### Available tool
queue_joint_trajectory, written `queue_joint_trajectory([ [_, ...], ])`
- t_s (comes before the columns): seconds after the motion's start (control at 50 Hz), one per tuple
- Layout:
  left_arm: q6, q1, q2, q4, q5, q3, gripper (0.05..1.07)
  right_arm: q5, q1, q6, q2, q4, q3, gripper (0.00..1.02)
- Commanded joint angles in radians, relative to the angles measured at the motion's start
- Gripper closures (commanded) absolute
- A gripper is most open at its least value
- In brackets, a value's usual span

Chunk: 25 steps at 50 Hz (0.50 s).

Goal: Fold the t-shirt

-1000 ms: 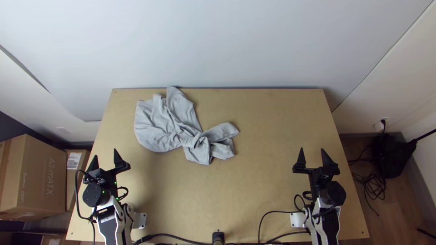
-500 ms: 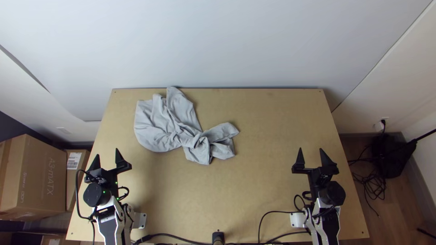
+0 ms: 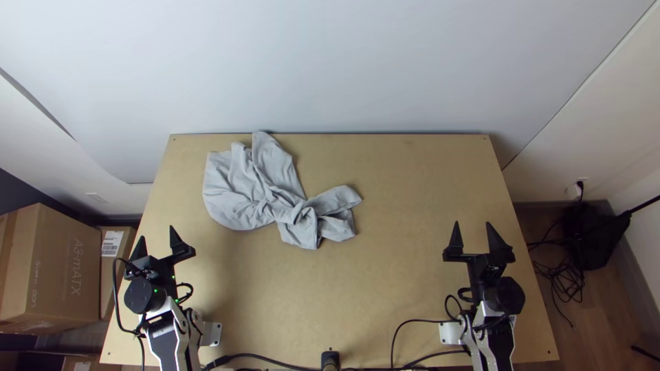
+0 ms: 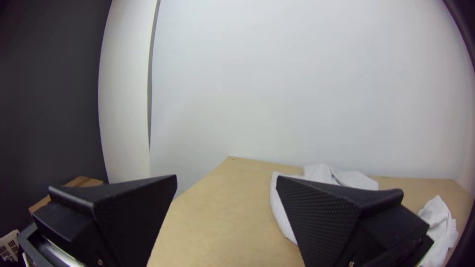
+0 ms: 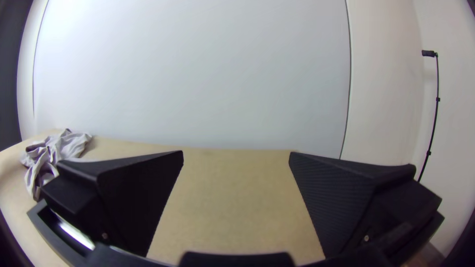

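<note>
Shifted slightly outward, left tool [image 3: 157, 232] and right tool [image 3: 472, 222] gape wide, apart from the bunched t-shirt [image 3: 240, 196].

- T-shirt [image 3: 237, 199] lies on bench [image 3: 405, 275], far left.
- Left end effector [image 3: 157, 234] stands before it; right end effector [image 3: 473, 223], near right.
- Box [image 3: 58, 268] stands left of bench.

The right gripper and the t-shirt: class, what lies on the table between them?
Only bare tabletop lies between the right gripper and the bunched grey t-shirt, as the top view shows.
</note>
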Motion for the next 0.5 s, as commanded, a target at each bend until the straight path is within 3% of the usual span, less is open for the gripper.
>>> queue_joint_trajectory([
  [0.0,0.029,0.008,-0.008,-0.004,0.001,0.018,0.1,0.01,-0.006,0.005,-0.007,0.032,0.038,0.04],
  [0.48,0.052,-0.007,0.106,0.134,0.004,0.19,0.1,0.002,0.017,-0.026,0.036,0.233,0.201,0.04],
])
